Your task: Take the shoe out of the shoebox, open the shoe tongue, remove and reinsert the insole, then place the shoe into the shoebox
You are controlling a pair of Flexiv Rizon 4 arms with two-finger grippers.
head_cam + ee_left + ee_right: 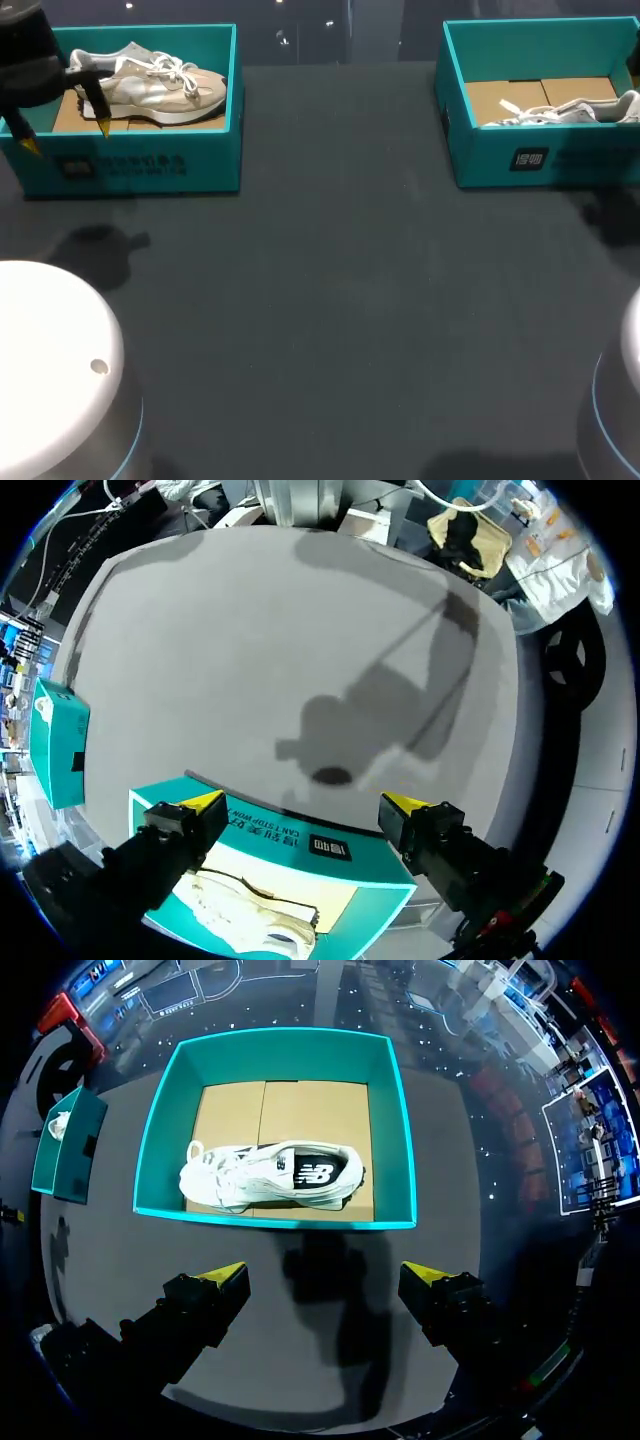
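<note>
**A:** Where are our shoes?

**B:** Both are in their boxes. The beige shoe lies in the left shoebox. The white shoe lies in the right shoebox. Nothing is out on the bench yet.

**A:** Which of our hands is nearer?

**B:** Our left hand. It hovers over the near wall of its box, by what looks like the shoe's heel end, with the fingers spread and holding nothing. From its wrist, the beige shoe sits below and just behind the fingertips.

**A:** How does the shoe lie?

**B:** Along the box's length, with the toe toward the bench's middle. Our left fingers seem to open along that same line, not across it. We judge we must turn the wrist, or take the collar, before closing.

**A:** And our right hand?

**B:** It is also spread and empty. It stands back from the right shoebox, and the white shoe lies crosswise ahead of it.
</note>
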